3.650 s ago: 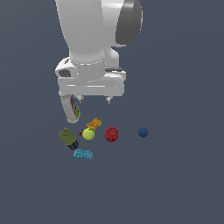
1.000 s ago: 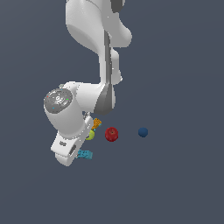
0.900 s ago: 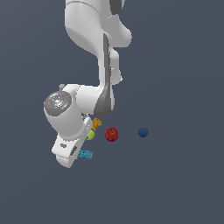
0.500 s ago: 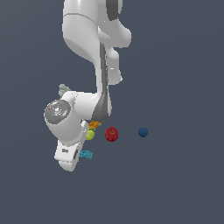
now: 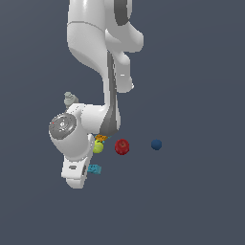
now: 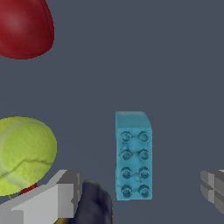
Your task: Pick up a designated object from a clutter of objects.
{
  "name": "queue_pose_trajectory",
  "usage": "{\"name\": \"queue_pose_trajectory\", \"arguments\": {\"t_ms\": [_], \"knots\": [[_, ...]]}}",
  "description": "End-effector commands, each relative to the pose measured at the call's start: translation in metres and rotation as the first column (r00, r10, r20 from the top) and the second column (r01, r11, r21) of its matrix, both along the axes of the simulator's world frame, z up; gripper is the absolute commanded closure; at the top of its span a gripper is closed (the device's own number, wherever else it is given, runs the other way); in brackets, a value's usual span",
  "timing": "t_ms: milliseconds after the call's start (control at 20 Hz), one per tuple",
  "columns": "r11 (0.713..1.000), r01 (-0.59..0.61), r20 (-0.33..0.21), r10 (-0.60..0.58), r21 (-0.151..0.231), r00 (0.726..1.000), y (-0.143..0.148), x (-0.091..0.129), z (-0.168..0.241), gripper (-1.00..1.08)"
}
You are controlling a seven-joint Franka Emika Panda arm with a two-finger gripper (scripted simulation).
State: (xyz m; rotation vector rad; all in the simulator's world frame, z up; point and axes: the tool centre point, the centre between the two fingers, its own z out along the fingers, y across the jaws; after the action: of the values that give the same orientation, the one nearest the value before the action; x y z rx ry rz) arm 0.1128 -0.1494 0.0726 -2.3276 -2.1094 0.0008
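Your teal brick lies studs-up on floor, below the spread fingers of gripper — touching neither, pincer released. In exterior view brick peeks out just beside arm's wrist; gripper itself is visible there. Yellow-green ball sits near one finger, red apple farther off, cut by frame edge. Orange block mostly hidden behind arm; blue ball well apart.

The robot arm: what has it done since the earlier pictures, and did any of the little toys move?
The arm swung down from above the pile, and its gripper, fingers apart, now hovers above the teal brick without holding it. The brick, tennis ball, red apple and blue ball stayed where they were.
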Motion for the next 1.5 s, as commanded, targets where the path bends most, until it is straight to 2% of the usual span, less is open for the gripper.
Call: {"name": "queue_pose_trajectory", "arguments": {"t_ms": [0, 250, 650, 900, 950, 1450], "knots": [[1.000, 0.000, 0.000, 0.000, 0.000, 1.000, 0.000, 0.000, 0.000, -0.92], [1.000, -0.001, 0.000, 0.001, 0.000, 1.000, 0.000, 0.000, -0.009, -0.92], [1.000, -0.004, 0.001, 0.004, 0.000, 1.000, 0.000, -0.001, -0.047, -0.92], [1.000, -0.004, 0.001, 0.004, 0.000, 1.000, 0.000, 0.000, -0.050, -0.92], [1.000, -0.004, 0.001, 0.004, 0.000, 1.000, 0.000, 0.000, -0.050, 1.08], [1.000, -0.004, 0.006, 0.004, -0.001, 1.000, -0.001, 0.002, -0.047, 1.08]]}}
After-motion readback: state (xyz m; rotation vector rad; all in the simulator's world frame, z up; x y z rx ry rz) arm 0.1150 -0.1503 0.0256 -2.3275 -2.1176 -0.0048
